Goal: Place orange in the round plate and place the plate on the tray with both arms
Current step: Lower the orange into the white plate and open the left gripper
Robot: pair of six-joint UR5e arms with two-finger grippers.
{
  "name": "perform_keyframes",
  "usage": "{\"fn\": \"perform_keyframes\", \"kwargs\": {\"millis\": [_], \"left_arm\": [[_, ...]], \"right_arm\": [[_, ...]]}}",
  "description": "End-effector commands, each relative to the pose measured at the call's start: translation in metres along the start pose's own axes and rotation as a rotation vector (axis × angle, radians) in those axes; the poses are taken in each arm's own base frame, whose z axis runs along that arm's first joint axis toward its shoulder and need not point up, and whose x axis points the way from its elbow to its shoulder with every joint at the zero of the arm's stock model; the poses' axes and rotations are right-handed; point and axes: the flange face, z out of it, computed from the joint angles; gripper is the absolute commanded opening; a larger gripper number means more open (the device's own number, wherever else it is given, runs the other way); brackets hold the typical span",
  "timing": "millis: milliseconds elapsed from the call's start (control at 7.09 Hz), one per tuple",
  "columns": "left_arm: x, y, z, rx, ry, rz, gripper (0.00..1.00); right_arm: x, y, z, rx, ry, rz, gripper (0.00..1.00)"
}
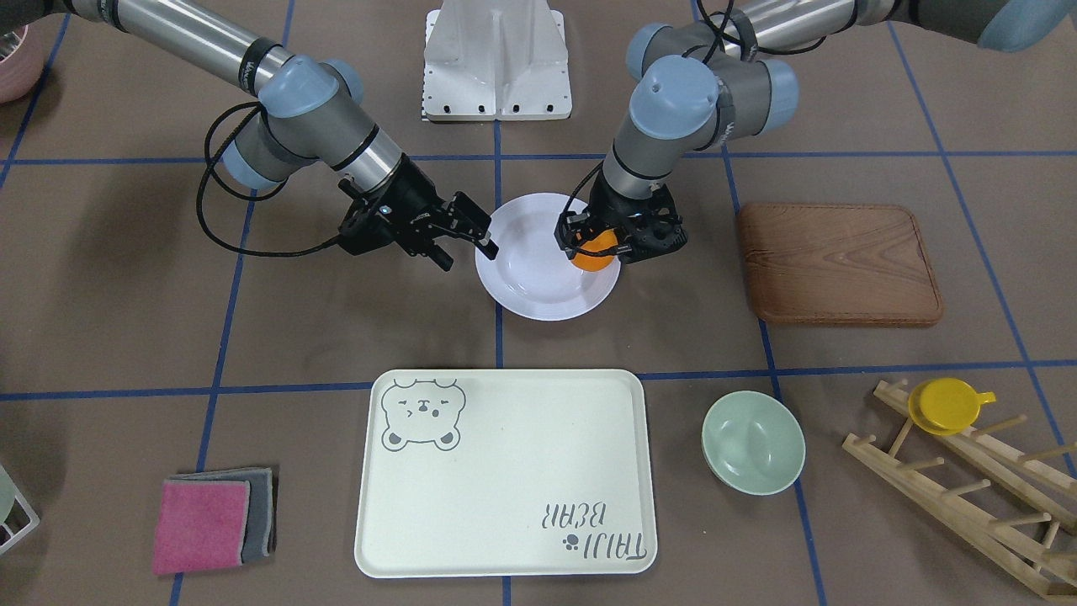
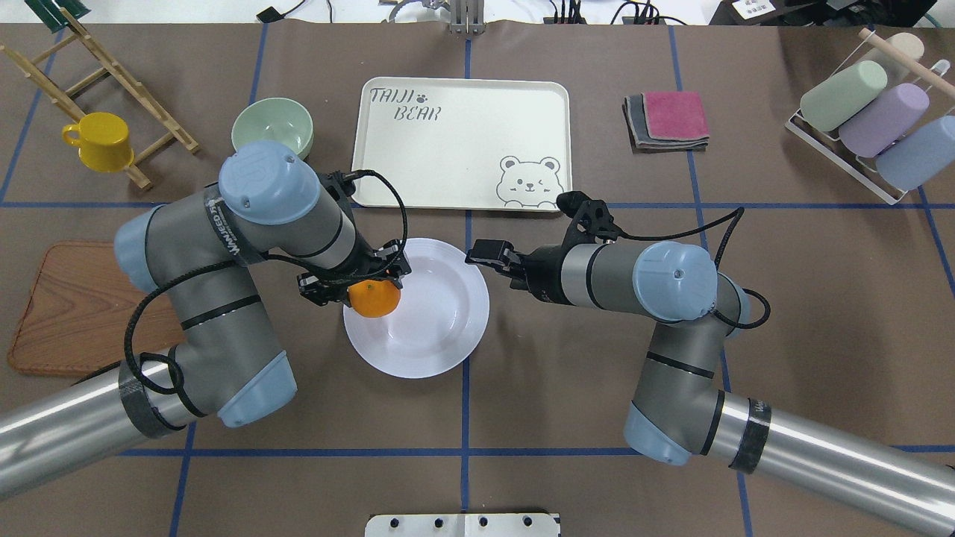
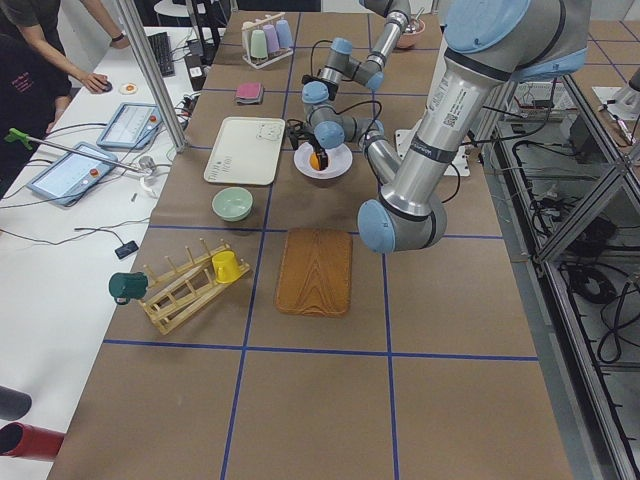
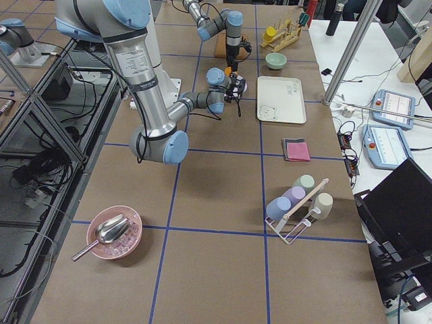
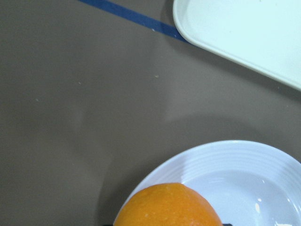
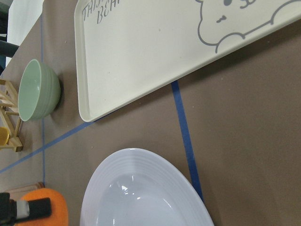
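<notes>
Orange (image 2: pixel 375 300): clamped in the left gripper (image 2: pixel 371 287), over the left rim of the round plate (image 2: pixel 440 321), mid-frame in the overhead view. The plate's sunken centre lies just right of it. Right gripper (image 1: pixel 469 257): jaws spread, empty, beside the opposite rim.

Overhead, front views opposed; both share round plate (image 2: pixel 440 321).

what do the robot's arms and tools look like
The left arm and right arm match: shiny silver tubes, darker grey joint housings, round light-blue caps, and black bands with small white lettering. A black cable loops loosely along each wrist. The left tool and right tool are black and blocky, with two fingers each.
</notes>
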Motion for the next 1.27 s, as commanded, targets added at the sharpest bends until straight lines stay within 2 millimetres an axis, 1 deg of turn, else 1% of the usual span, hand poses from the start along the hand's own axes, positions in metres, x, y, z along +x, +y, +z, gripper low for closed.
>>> {"fn": "perform_keyframes", "kwargs": {"millis": [0, 141, 282, 423, 564, 705, 846, 987, 1128], "left_arm": [[0.006, 0.026, 0.017, 0.003, -0.008, 0.021, 0.79], [0.007, 0.026, 0.017, 0.016, -0.007, 0.025, 0.91], [0.007, 0.025, 0.016, 0.019, -0.006, 0.028, 0.94], [0.008, 0.026, 0.015, 0.019, -0.004, 0.030, 0.97], [0.007, 0.023, 0.013, 0.022, -0.003, 0.027, 0.97], [0.006, 0.015, 0.005, 0.034, 0.006, 0.037, 0.97], [0.001, 0.003, -0.002, 0.046, 0.007, 0.066, 0.97], [-0.001, -0.008, -0.009, 0.053, 0.012, 0.070, 0.97], [-0.004, -0.012, -0.019, 0.063, 0.022, 0.068, 0.97]], "right_arm": [[0.002, 0.008, 0.003, -0.020, 0.006, -0.001, 0.99], [0.007, 0.018, 0.009, -0.037, 0.015, -0.005, 0.99], [0.015, 0.032, 0.019, -0.063, 0.036, -0.012, 0.99], [0.013, 0.039, 0.021, -0.075, 0.031, -0.014, 0.98], [0.013, 0.051, 0.024, -0.091, 0.032, -0.020, 0.98], [0.008, 0.065, 0.028, -0.108, 0.025, -0.023, 0.98], [0.008, 0.077, 0.035, -0.117, 0.027, -0.025, 0.97], [0.001, 0.081, 0.037, -0.121, 0.017, -0.027, 0.90], [0.000, 0.080, 0.035, -0.122, 0.003, -0.024, 0.72]]}}
